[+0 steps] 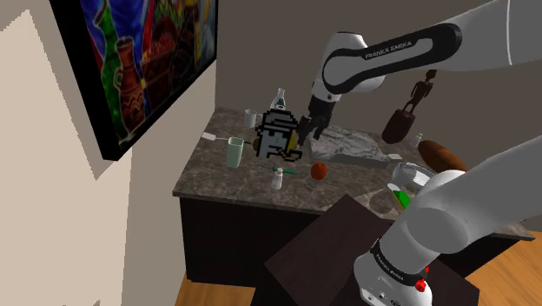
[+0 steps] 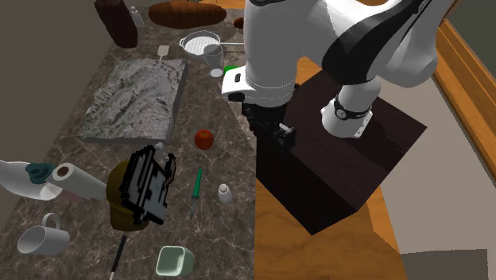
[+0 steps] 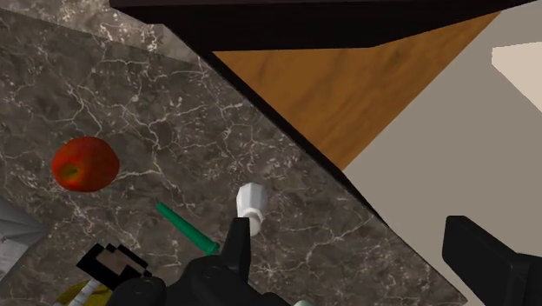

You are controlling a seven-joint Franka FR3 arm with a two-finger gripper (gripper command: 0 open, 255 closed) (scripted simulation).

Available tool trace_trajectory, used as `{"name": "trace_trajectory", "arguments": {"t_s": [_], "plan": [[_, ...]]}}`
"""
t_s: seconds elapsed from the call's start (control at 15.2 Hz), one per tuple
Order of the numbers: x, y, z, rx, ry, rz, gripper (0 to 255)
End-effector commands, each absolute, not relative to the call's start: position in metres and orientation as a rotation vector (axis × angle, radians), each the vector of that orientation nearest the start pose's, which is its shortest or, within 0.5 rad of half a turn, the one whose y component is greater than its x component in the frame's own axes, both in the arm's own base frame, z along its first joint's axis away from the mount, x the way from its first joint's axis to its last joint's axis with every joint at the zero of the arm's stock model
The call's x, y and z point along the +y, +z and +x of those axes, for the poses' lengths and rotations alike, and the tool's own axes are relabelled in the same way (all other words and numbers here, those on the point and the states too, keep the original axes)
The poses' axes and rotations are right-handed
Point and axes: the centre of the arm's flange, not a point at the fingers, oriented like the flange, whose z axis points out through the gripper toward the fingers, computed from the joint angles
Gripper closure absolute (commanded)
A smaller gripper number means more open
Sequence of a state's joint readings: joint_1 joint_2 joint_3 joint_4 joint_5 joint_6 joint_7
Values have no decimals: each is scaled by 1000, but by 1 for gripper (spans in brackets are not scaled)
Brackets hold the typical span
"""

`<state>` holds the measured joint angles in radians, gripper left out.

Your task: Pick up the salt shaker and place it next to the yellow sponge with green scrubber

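Approach step: the pincer hung over the desk edge, fingers apart and empty. The shaker stood near that edge beside a green stick, off-centre by one finger. Next, probably: centre over it, then descend.

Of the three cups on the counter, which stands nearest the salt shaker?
The pale green cup, handleless; the white handled mug and the grey cup stand farther from the salt shaker.
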<state>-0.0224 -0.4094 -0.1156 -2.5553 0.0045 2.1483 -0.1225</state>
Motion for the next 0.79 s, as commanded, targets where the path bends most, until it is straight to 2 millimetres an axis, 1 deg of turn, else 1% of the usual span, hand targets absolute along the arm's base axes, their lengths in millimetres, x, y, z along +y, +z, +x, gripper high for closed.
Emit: {"name": "trace_trajectory", "arguments": {"t_s": [0.0,0.73], "plan": [[-64,384,414,5,-12,-3089,0],[-103,258,479,-36,-8,-3067,0]]}}
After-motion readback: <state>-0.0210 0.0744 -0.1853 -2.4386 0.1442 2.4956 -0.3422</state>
